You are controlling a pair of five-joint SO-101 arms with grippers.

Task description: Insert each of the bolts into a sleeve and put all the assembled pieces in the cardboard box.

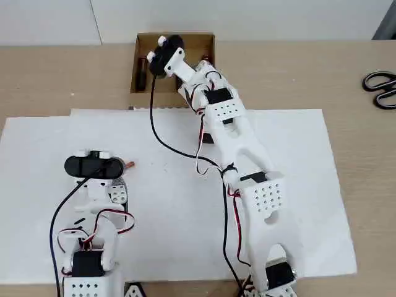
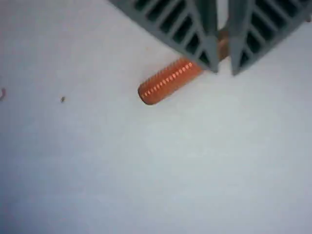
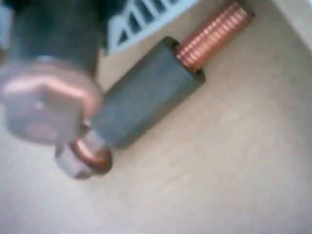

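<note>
Pinching a bolt [image 2: 168,80] in the left end effector [image 2: 224,68], jaws narrow around its shank.

Copper thread end sticks out past the fingertips, w/ white paper [image 1: 185,204] under it; whether the bolt touches the paper can't be told. In the high view it sits at the paper's left side, well apart from the box [image 1: 204,42] at the far edge. Inside the box a sleeved bolt [image 3: 146,92] lies flat on the cardboard floor: dark sleeve, thread out one end, hex head out the other. A second piece [image 3: 48,92], blurred, sits just beside it, head toward the cam. Right end effector [image 1: 164,59] hangs over the box; open or closed, can't tell. Paper lies on the bench [image 1: 297,74]; scissors [image 1: 380,90] at the bench's far right.
</note>
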